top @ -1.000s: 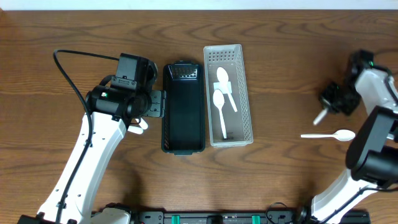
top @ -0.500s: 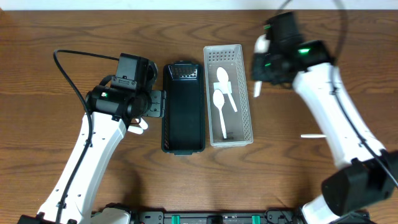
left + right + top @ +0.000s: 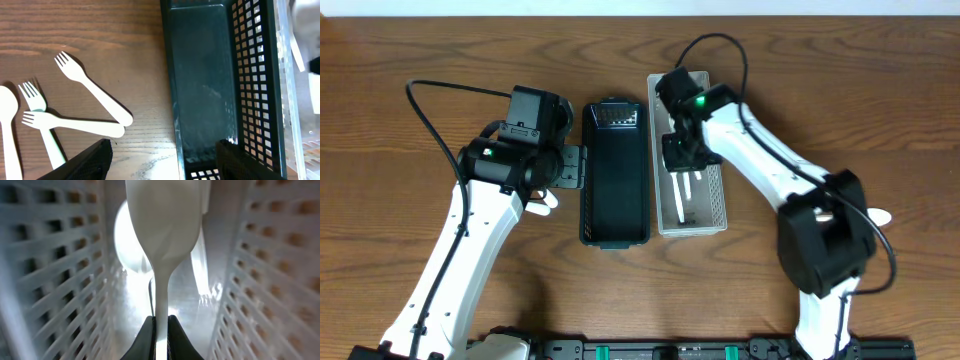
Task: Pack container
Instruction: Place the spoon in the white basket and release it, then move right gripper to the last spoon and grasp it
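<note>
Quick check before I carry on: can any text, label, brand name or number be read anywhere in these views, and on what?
None: no view shows any readable text.
The white basket, the black basket, the spoon in the right gripper and the forks are all plain, with no print or label visible.

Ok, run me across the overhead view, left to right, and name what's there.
Left arm → black basket → white basket → white spoon on the table, half hidden by the right arm. The right gripper overlaps the white basket, so it is left out.
</note>
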Controlling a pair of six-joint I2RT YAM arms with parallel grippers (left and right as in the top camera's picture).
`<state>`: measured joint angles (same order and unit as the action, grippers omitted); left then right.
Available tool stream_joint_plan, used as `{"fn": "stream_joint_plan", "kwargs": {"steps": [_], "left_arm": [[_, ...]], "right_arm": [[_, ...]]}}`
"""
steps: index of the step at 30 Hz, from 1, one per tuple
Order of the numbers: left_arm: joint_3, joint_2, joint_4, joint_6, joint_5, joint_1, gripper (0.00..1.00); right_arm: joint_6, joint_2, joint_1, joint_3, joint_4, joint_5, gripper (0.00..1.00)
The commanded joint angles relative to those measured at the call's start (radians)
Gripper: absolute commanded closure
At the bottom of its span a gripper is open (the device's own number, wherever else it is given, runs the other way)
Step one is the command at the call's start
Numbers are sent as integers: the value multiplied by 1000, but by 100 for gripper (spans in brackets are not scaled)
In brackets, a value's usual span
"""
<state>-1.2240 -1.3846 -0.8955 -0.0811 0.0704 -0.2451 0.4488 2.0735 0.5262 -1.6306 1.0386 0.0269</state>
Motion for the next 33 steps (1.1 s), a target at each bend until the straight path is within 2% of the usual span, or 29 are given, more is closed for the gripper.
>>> {"fn": "stream_joint_plan", "kwargs": {"steps": [1,7,8,11,12,17,20,23,27,30,33], "left_arm": [[-18,-2,-10,5,-15,-3,31],[-18,-2,-12,5,-16,-3,31],[-18,-2,-12,5,-15,-3,31],[-18,-2,-12,5,-16,-3,31],[-18,-2,-12,5,-16,-3,31],[-18,-2,-12,5,-16,-3,31],[-18,-2,-12,5,-16,-3,31],[-18,-2,-12,5,-16,-3,31],[-18,-2,-12,5,-16,-3,31],[-18,-2,-12,5,-16,-3,31],[-18,-2,-11,5,-16,-3,31]], "right_arm": [[18,23,6,7,2,11,94],[-40,-14,-7,-57,26,11,81],[-51,-26,-11,-88,45,6,72],[-90,-65,-27,-193,103,-5,34],[-98,-79,-35,-230,121,-13,25],[-71,-157,-90,-369,198,-82,29],[76,-227,-164,-392,247,-204,30],[298,-288,-278,-391,343,-299,23],[526,-315,-463,-390,497,-294,1],[615,-314,-596,-352,571,-253,1],[619,-314,-699,-261,558,-172,1]]}}
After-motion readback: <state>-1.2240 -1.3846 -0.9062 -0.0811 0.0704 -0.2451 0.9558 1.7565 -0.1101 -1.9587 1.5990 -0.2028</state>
